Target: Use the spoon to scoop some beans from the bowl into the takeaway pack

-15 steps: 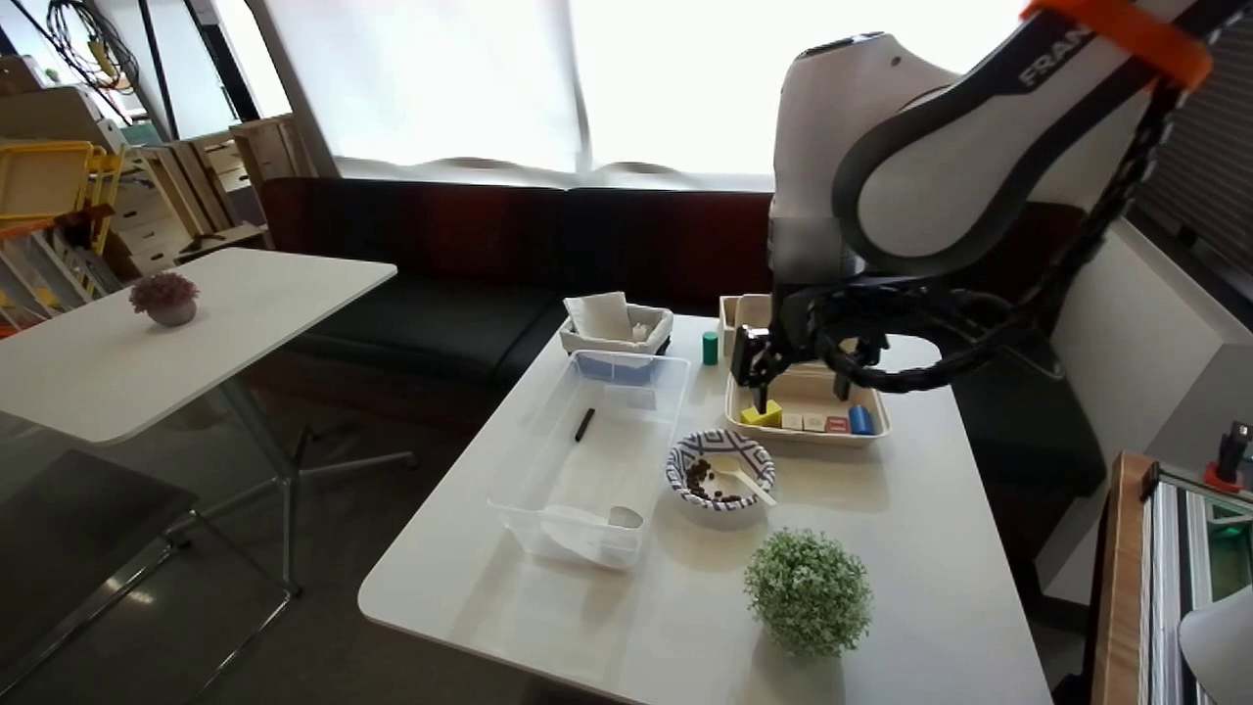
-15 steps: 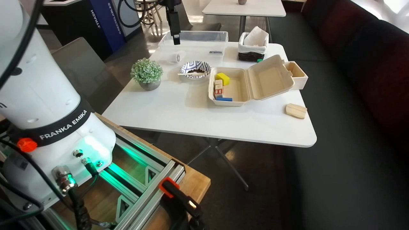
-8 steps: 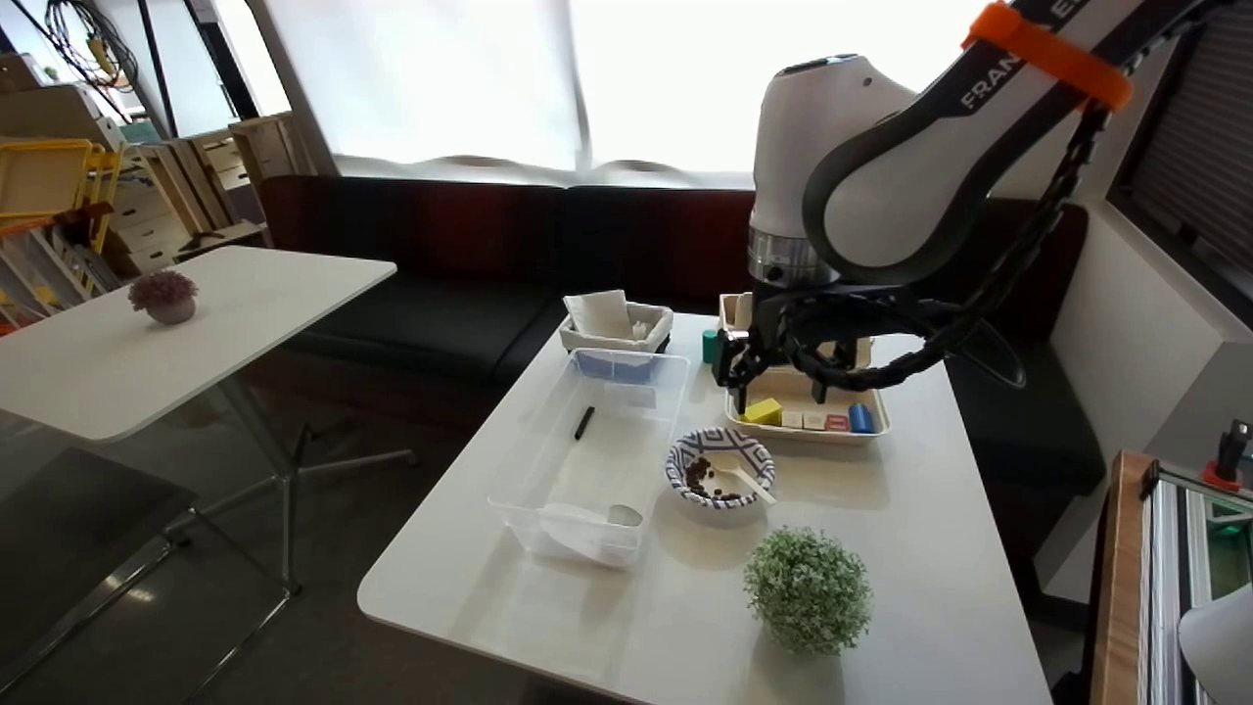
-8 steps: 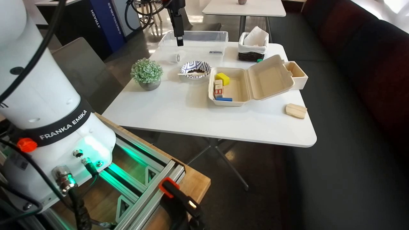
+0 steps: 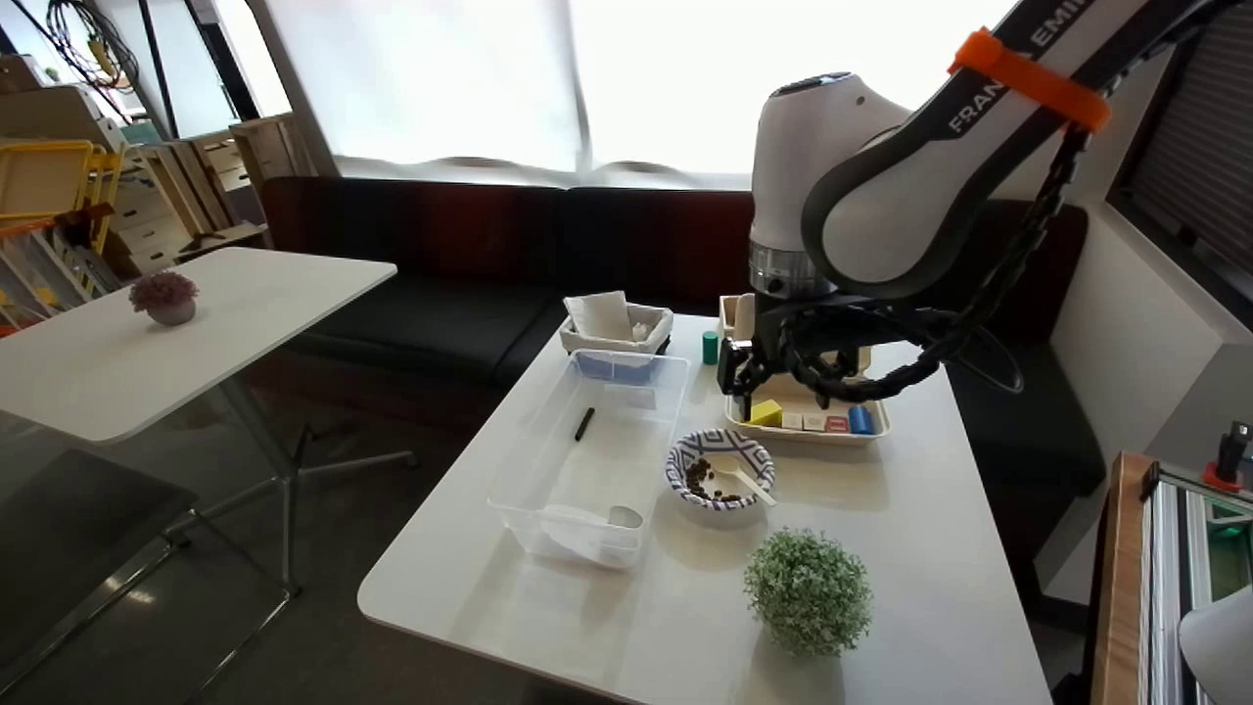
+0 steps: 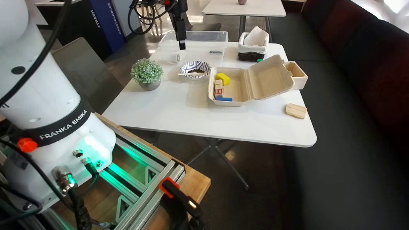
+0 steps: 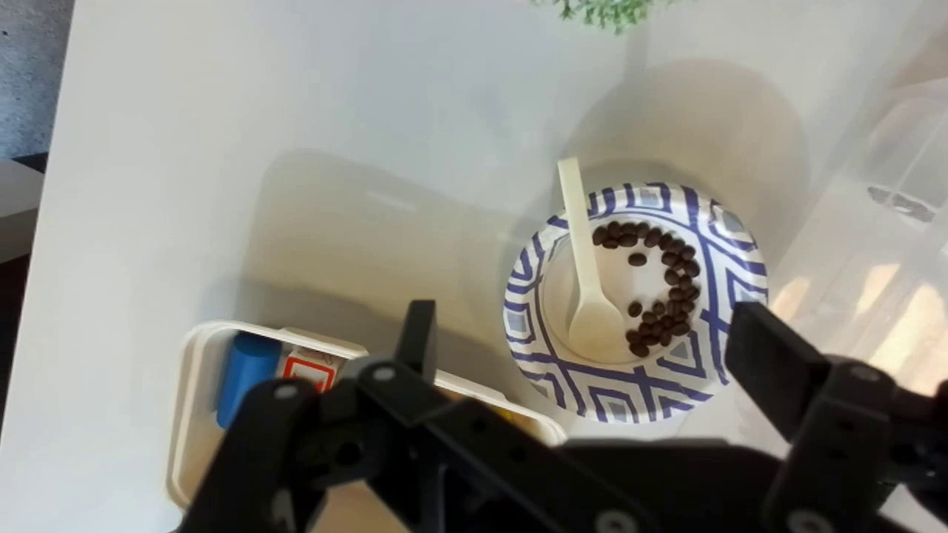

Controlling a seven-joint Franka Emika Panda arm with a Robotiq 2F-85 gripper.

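Observation:
My gripper point(image 7: 592, 340) is open and empty above the bowl and the pack; it also shows in both exterior views point(image 5: 784, 403) point(image 6: 182, 48). The round bowl point(image 7: 637, 400) has a blue and white pattern and stands on the table. Dark brown beans point(image 7: 670, 318) lie along one side inside it. A pale spoon point(image 7: 585, 266) rests in the bowl, its head beside the beans and its handle over the rim. The beige takeaway pack point(image 6: 237, 89) stands open beside the bowl, holding a yellow block point(image 6: 223, 78), pale cubes and a blue block point(image 6: 224, 99).
A potted green plant point(image 5: 808, 592) stands near the bowl. A large clear plastic tub point(image 5: 573, 548) is on the bowl's other side. A napkin basket point(image 6: 251, 49), a light wooden box point(image 6: 297, 80) and a small wooden piece point(image 6: 296, 111) stand around the table.
The arm has come lower, and the gripper has shifted left in an exterior view towards the near side of the pack. It stays open. The bowl, spoon and pack have not moved.

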